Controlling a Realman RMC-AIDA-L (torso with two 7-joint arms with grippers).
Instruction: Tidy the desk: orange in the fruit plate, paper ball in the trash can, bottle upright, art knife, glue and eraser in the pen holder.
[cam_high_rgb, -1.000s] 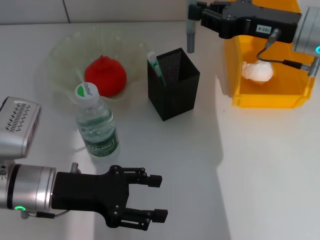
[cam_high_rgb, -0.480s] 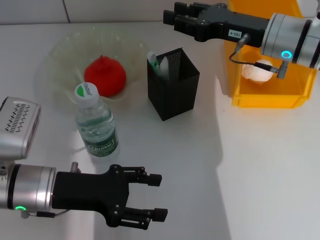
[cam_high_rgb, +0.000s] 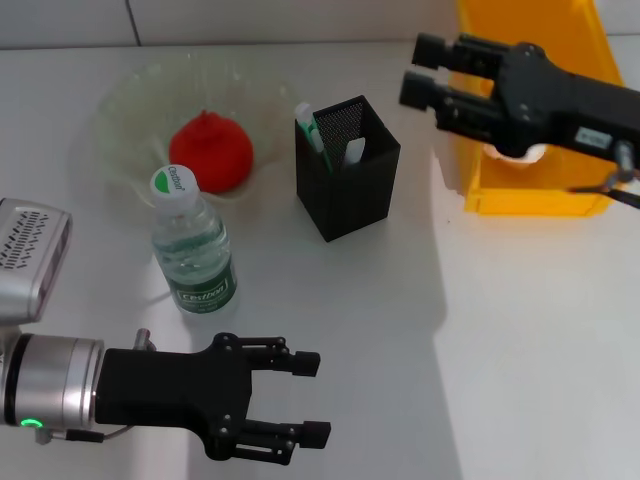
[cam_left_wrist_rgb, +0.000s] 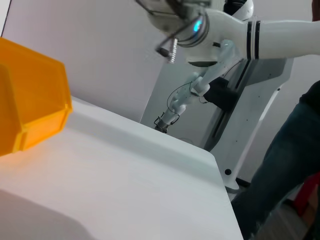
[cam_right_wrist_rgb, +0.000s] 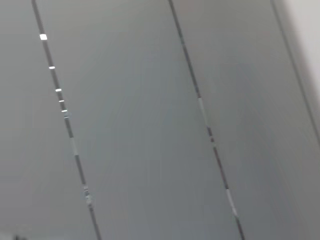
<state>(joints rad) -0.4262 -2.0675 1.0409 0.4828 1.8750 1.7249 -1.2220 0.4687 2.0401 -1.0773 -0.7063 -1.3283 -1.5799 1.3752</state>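
The orange lies in the glass fruit plate. In front of the plate the bottle stands upright with its green-white cap on top. The black mesh pen holder holds a white-green glue stick and a pale flat piece; I cannot tell whether that is the art knife or the eraser. My right gripper hovers open and empty, right of the holder. It hides most of the paper ball in the yellow trash can. My left gripper is open near the front edge.
The left wrist view shows the yellow bin on the white table, with a robot stand and a person's leg beyond the table's edge. The right wrist view shows only grey panels.
A few seconds ago my right gripper held a grey stick behind the holder. It moved over the holder, let go, and has drawn back to the right, open. A pale piece now stands in the holder.
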